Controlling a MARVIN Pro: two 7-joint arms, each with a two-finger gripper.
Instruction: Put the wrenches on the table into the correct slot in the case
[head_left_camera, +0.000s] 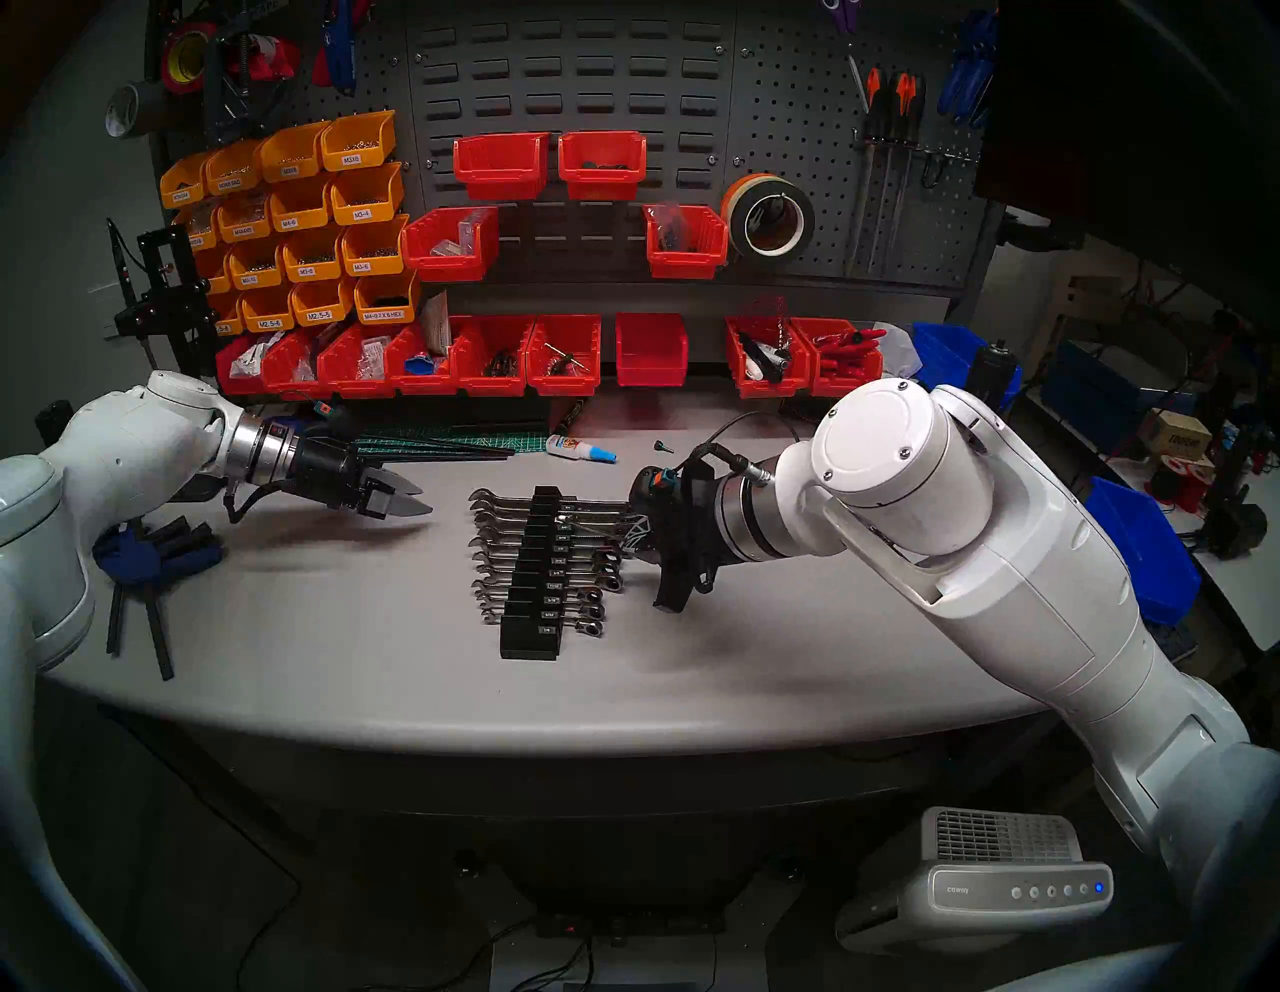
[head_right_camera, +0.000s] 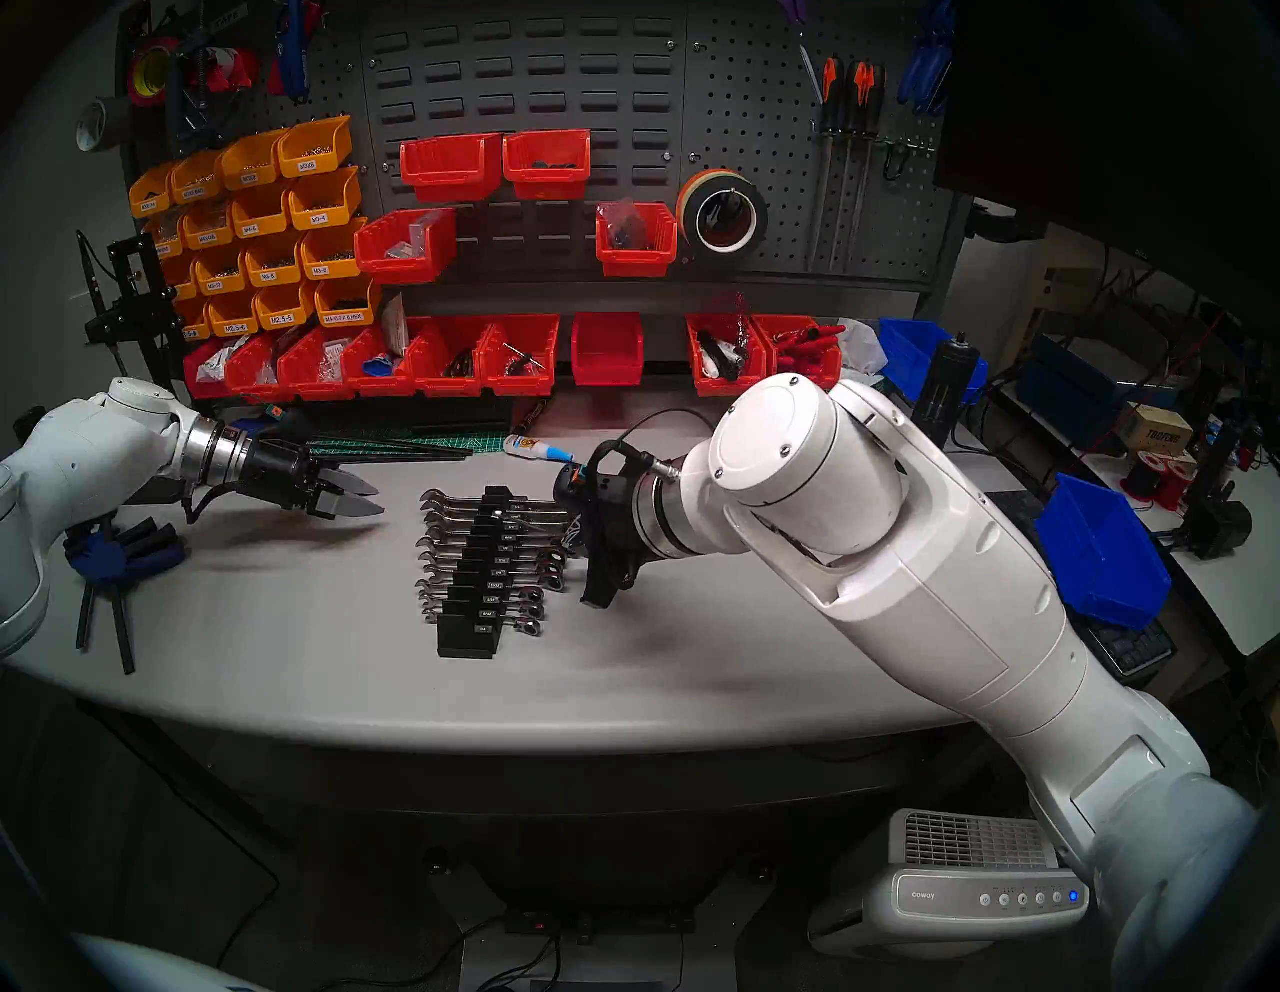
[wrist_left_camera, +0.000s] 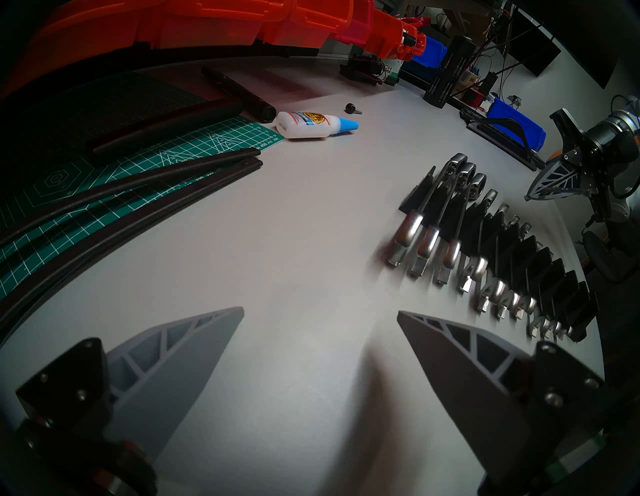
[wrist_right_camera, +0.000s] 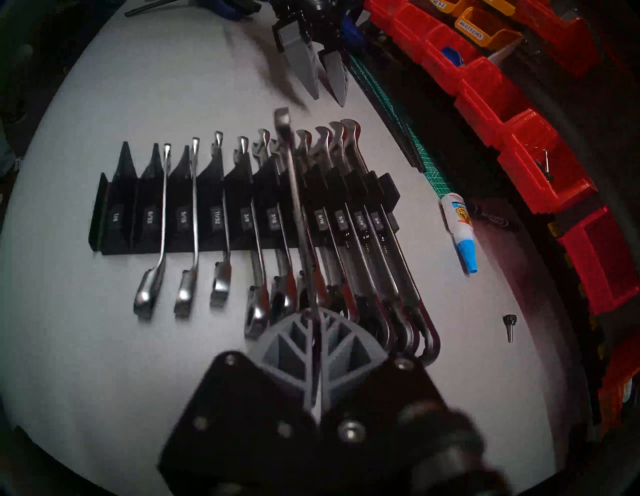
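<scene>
One wrench (wrist_right_camera: 294, 194) clamped between right jaws, above case (wrist_right_camera: 117, 221).

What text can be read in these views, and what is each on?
"5/16", "11/32", "3/8", "7/16": white size labels on the black wrench rack.
"M4-0.7 X 6 HEX": yellow bin.
"M3X6": yellow bin.
"coway": grey air purifier.
Glue bottle print, remaining rack and bin labels: too blurred or small.

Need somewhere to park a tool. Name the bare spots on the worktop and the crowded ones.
Bare: the table between the left gripper and the case, and the front strip from the case to the curved edge. Crowded: the back, with cutting mat, glue bottle and red bins; the right gripper crowds the case's right.
</scene>
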